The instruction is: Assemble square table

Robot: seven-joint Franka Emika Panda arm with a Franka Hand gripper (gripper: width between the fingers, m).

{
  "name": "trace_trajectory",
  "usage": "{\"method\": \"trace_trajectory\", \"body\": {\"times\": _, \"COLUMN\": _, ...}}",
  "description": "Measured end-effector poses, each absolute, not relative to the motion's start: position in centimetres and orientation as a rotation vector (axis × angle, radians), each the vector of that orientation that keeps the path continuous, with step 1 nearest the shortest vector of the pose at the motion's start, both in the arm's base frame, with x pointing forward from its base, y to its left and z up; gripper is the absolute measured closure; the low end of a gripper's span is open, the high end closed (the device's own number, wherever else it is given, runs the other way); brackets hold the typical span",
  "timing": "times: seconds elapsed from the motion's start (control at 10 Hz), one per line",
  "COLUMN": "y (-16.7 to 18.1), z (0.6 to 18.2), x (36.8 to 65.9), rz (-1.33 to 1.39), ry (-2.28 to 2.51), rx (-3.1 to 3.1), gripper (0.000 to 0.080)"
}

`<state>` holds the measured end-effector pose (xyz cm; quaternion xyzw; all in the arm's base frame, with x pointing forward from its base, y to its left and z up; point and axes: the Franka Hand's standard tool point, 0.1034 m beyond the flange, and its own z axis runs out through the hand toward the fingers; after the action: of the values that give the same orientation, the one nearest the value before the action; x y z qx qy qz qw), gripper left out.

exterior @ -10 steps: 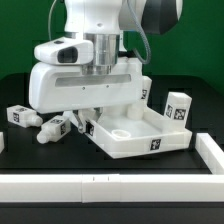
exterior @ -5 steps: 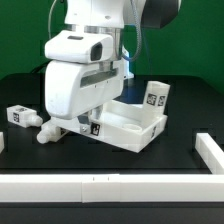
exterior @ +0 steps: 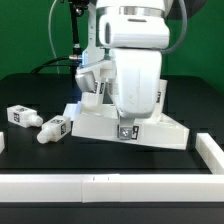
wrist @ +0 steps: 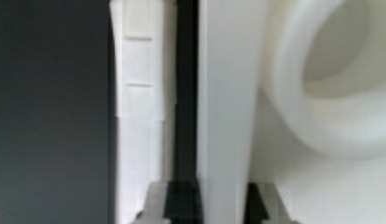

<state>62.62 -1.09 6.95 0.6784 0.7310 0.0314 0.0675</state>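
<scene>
The square table's white slab (exterior: 162, 134) is held up off the black table, its raised rim toward the camera. My gripper (exterior: 125, 129) reaches down at the slab's near edge and is shut on that rim. In the wrist view the thin rim wall (wrist: 225, 90) runs between my fingers (wrist: 174, 203), with a round corner socket (wrist: 343, 70) beside it. Two loose tagged legs (exterior: 20, 115) (exterior: 56, 127) lie on the exterior view's left. Another tagged leg (exterior: 94, 85) shows behind my hand; what it rests on is hidden.
A long low white border bar (exterior: 100, 186) runs along the front, and another (exterior: 211, 151) stands on the exterior view's right. The arm's bulky white wrist (exterior: 135, 70) hides the middle of the slab.
My hand has swung toward the exterior view's right and turned, and the slab has turned with it. The tagged legs earlier seen on the right are partly hidden now.
</scene>
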Motion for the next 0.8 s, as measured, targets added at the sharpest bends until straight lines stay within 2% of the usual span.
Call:
{"method": "trace_trajectory", "body": {"times": 0.3, "y": -0.9, "z": 6.4, "x": 62.5, "rz": 0.087, "ry": 2.146, "rx": 2.117, "gripper": 0.0746}}
{"method": "trace_trajectory", "body": {"times": 0.6, "y": 2.5, "z": 4.3, "x": 63.5, "rz": 0.086, "ry": 2.121, "rx": 2.207, "gripper": 0.0746}}
{"method": "trace_trajectory", "body": {"times": 0.8, "y": 2.1, "z": 4.2, "x": 63.5, "rz": 0.084, "ry": 2.113, "rx": 2.214, "gripper": 0.0746}}
